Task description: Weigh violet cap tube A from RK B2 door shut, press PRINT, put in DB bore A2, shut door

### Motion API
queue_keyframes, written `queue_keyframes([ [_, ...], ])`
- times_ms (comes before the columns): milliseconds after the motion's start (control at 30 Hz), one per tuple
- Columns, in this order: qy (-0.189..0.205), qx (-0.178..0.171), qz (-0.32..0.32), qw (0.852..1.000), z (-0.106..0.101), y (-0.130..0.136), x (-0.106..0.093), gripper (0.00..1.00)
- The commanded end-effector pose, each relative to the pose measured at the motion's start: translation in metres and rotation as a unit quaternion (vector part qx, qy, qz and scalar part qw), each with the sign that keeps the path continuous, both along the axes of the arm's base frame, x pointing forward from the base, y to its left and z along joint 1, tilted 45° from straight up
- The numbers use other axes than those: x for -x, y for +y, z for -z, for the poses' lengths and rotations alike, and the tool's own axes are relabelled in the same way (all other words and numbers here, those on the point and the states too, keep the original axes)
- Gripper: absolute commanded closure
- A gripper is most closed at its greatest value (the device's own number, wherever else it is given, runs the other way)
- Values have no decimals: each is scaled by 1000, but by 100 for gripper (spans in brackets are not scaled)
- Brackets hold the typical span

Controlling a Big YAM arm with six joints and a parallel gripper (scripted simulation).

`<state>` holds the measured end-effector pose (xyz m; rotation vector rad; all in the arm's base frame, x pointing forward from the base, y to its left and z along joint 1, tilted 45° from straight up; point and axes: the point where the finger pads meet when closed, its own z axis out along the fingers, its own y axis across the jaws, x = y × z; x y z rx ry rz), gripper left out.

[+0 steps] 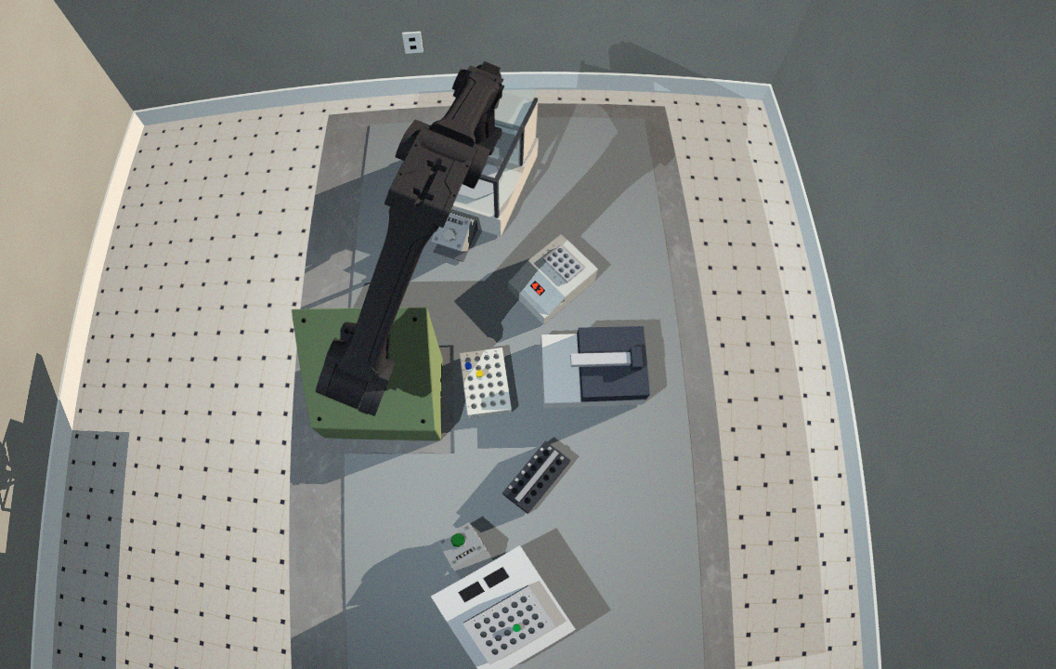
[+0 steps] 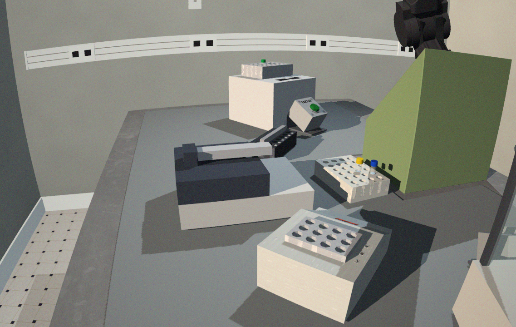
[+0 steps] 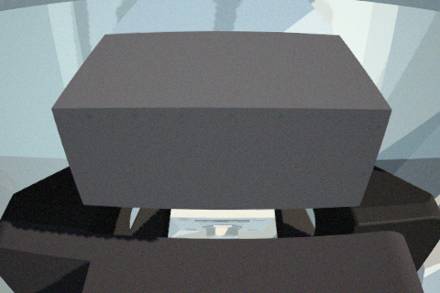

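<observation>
The balance (image 1: 513, 205) (image 2: 469, 290) stands at the back left in the top view, largely under my arm. My gripper (image 3: 223, 224) is part open with nothing seen between its fingers; a pale strip shows through the gap. A large dark grey block (image 3: 221, 156), apparently the door's handle, is close before the wrist camera and hides part of the fingers. How far the door stands open cannot be told. The round key (image 1: 449, 235) is on the balance's front console. The pan, green lamp and tube A are not seen. No cap shows in the dry block (image 1: 577, 286) (image 2: 304, 276).
The tube rack (image 1: 486, 411) (image 2: 367, 193) holds a blue-capped tube (image 1: 467, 366) (image 2: 374, 163) and a yellow-capped one (image 1: 479, 373) (image 2: 359, 160). The spectrophotometer (image 1: 558, 382) (image 2: 243, 215), magnet block (image 1: 537, 476) and mixer (image 1: 449, 600) (image 2: 251, 101) stand farther from the gripper.
</observation>
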<state>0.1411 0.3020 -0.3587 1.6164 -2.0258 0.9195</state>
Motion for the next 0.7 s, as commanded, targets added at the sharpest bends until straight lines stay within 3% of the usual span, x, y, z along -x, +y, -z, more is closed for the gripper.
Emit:
queue_keyframes([
  [0,-8,-17,-1,1000,-10,25,0,64],
  [133,-13,-33,-3,999,-14,45,-3,64],
  [533,-12,-34,-3,999,-29,59,-1,64],
  [600,-12,-34,-3,999,-29,59,-1,64],
  [633,-8,-17,4,1000,-18,42,-2,64],
  [667,-9,-22,4,1000,-23,49,-2,64],
])
